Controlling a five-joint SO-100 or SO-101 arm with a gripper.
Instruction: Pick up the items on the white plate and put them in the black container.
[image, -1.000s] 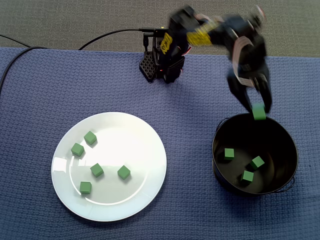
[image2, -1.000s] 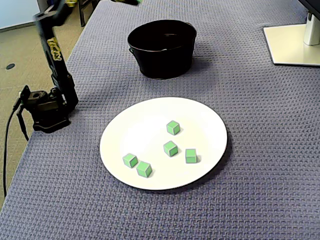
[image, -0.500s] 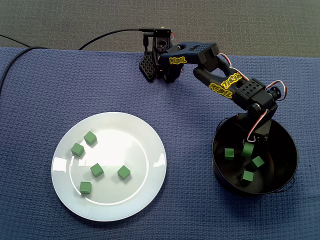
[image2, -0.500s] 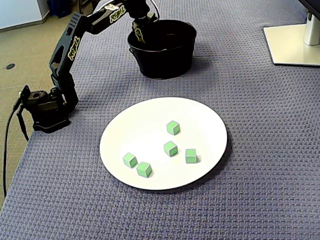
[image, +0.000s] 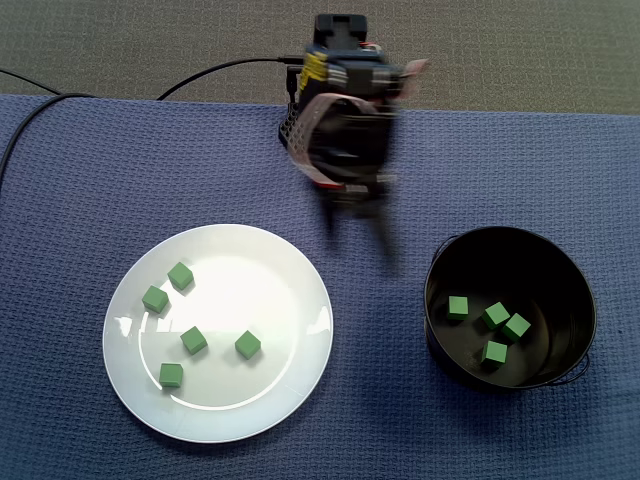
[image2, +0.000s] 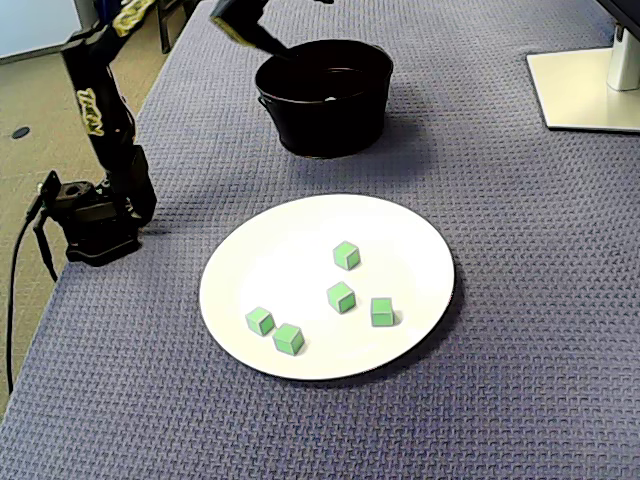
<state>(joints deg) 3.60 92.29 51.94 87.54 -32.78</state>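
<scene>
As gripper (image: 357, 232) hangs spread, empty, cubes (image: 194, 340) lie divided.
Five on white plate (image: 275, 300) left, four in black container (image: 562, 300) right.

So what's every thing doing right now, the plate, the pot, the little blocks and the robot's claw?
white plate: lying flat, not empty.
cubes on the plate: five, spread apart, none stacked.
black container: upright, open on top.
cubes in the container: four, down at the bottom.
gripper: up in the air between plate and container, blurry, fingers look apart, holding nothing.
</scene>
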